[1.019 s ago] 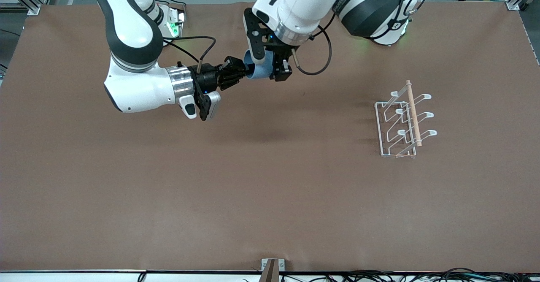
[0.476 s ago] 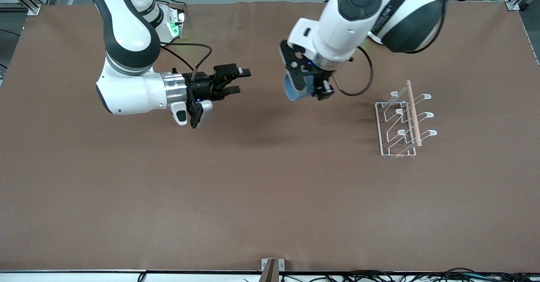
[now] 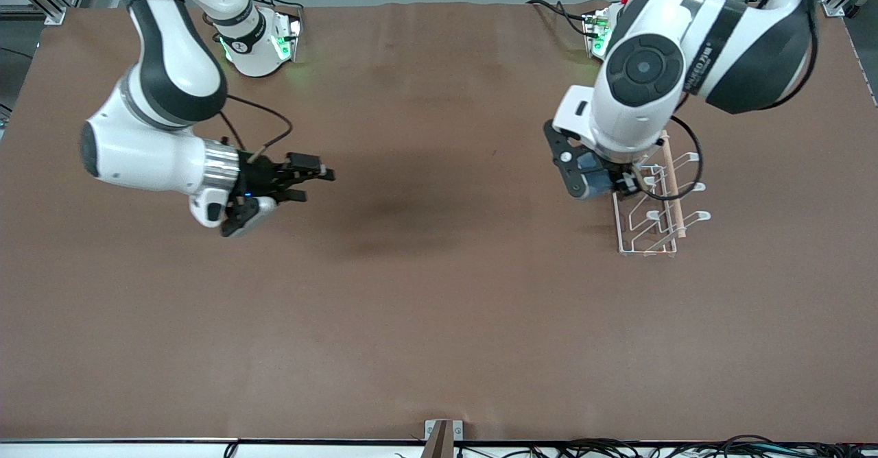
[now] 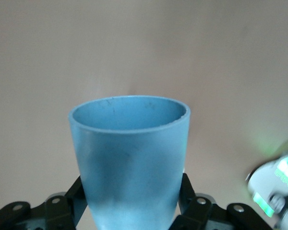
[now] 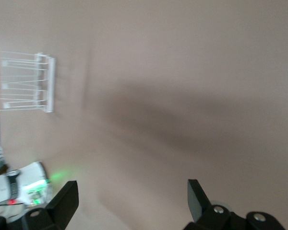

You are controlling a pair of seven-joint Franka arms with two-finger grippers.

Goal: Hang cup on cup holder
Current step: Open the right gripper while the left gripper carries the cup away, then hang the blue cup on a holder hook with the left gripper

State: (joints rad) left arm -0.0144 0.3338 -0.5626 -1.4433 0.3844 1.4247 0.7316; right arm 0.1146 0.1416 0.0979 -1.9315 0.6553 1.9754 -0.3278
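My left claw (image 3: pixel 595 178) is pinching the small light-blue handleless plastic cup (image 3: pixel 591 177) by its lower body, one finger on each side, and the left wrist view shows the cup's (image 4: pixel 130 160) open rim pointing away from my wrist with nothing inside it. I hold it in the air just over the edge of the white wire cup holder with looped prongs and a light wooden rod along its top (image 3: pixel 657 201), at the side that faces the right arm's end of the brown bench (image 3: pixel 439 321). The relation that matters now: the prongs lie just beside the cup toward the left arm's end of the bench, the rack's long axis running near-to-far under that rod, so I judge the cup's mouth must be turned down over one prong tip. All the prongs I can see stand bare. My right claw (image 3: pixel 312 178) is moving away toward its own end of the bench with its fingers spread and nothing in them, over bare bench well apart from the holder, so the left arm is plainly the nearer one.
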